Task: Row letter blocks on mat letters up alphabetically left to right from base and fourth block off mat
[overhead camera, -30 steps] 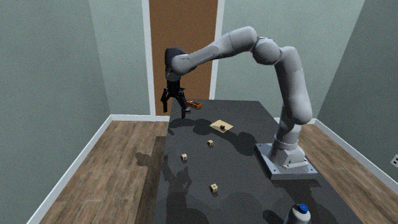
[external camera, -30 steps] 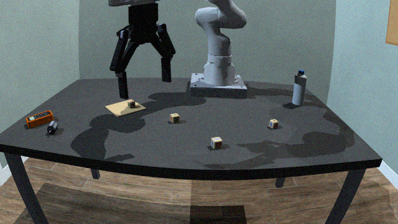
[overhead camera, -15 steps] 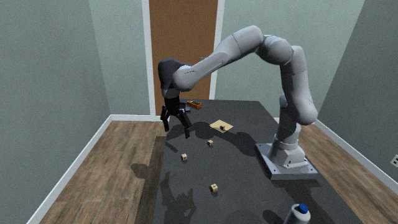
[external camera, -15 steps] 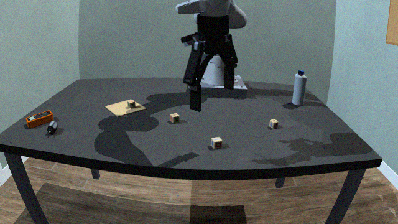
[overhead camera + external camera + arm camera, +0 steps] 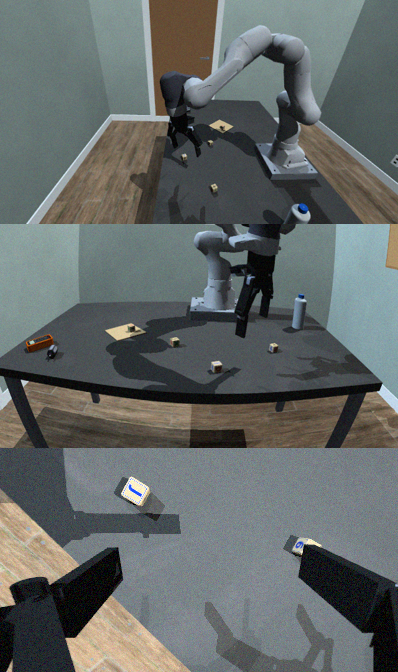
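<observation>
Blocks: one [image 5: 131, 328] sits on the tan mat [image 5: 119, 333], left of centre in the exterior view; three [image 5: 175, 341] [image 5: 216, 366] [image 5: 273, 348] lie scattered on the dark table [image 5: 78, 348]. Gripper [image 5: 252, 320] fully spread, empty, above the table at upper centre.

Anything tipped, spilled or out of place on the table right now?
Nothing spilled or damaged. The white bottle with a blue cap stands upright. One small wooden block sits on the tan square mat; three others lie scattered off it. The open black claw holds nothing.
</observation>
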Motion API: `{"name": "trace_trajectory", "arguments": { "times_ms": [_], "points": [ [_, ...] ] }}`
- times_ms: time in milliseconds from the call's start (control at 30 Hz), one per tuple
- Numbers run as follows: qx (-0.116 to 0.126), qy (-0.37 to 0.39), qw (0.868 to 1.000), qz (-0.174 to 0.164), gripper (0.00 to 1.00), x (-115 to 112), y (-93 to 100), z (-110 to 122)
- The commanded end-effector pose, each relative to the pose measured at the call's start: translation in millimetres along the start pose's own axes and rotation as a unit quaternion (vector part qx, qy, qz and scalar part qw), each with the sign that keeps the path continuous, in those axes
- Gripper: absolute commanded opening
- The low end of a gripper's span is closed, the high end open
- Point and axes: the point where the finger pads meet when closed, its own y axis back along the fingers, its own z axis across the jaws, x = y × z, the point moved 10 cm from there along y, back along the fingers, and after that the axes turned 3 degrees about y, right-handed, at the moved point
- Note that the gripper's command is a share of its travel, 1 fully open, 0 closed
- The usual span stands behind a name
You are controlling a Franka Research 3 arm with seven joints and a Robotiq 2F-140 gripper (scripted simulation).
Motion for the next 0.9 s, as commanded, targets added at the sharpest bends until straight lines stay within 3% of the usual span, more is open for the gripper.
{"name": "trace_trajectory", "arguments": {
  "times_ms": [0, 67, 100, 133, 267, 500, 567, 633, 733, 867],
  "points": [
    [0.008, -0.069, 0.998, 0.002, 1.00, 6.5, 2.5, -5.8],
    [0.008, -0.069, 0.998, 0.002, 1.00, 6.5, 2.5, -5.8],
    [0.012, -0.074, 0.997, 0.021, 1.00, -14.2, -7.3, 33.8],
    [0.015, -0.075, 0.997, 0.032, 1.00, -23.9, -14.0, 56.5],
    [0.024, -0.077, 0.995, 0.054, 1.00, -38.6, -27.3, 99.8],
    [0.022, -0.073, 0.995, 0.056, 1.00, -38.7, -29.3, 100.4],
    [0.036, -0.079, 0.993, 0.076, 1.00, -48.4, -41.5, 143.8],
    [0.036, -0.079, 0.993, 0.076, 1.00, -48.4, -41.5, 143.8],
    [0.053, -0.080, 0.991, 0.097, 1.00, -52.9, -55.8, 185.4],
    [0.053, -0.078, 0.991, 0.100, 1.00, -52.8, -58.0, 188.2]
  ]
}}
